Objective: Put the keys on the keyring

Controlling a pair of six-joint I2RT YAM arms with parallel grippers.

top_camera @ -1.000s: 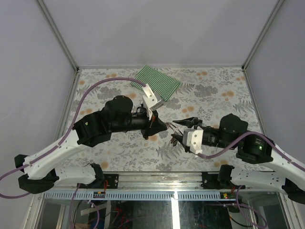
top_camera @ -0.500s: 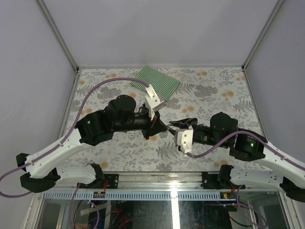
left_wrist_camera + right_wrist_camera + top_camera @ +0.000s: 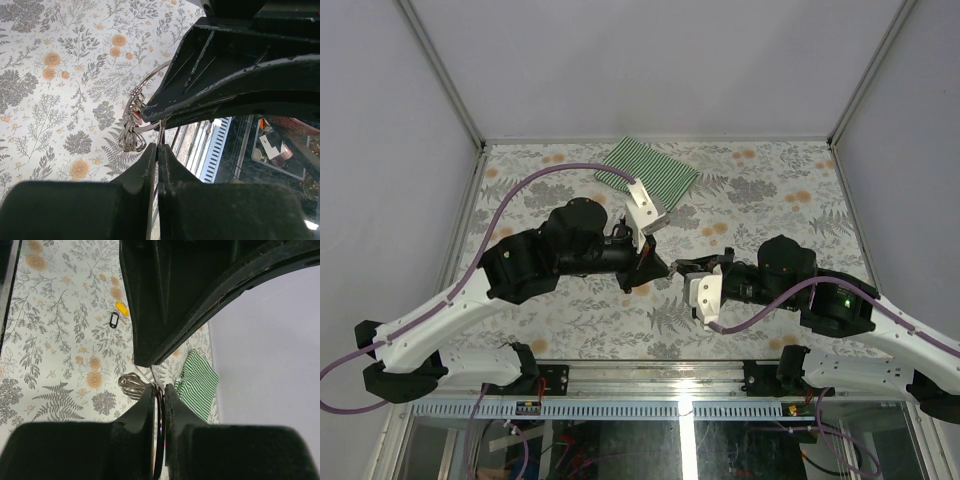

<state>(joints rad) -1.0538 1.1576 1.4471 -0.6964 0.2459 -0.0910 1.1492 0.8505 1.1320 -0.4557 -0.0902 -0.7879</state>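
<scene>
Keyring (image 3: 132, 132) is pinched over the middle of the desk (image 3: 770, 190), with left fingers (image 3: 140, 175) and right fingers (image 3: 135, 425) both clamped on its wire.
Keys (image 3: 121, 308) are seen loose on the desk; one coil should be pried apart gently.

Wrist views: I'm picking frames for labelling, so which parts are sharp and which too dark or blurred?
Left wrist view: the left end effector is a dark, soft-focus mass, while the bunch of thin silver wire rings is sharp. Right wrist view: the right end effector is equally blurred and dark; the small yellow plastic tag is crisp.
</scene>
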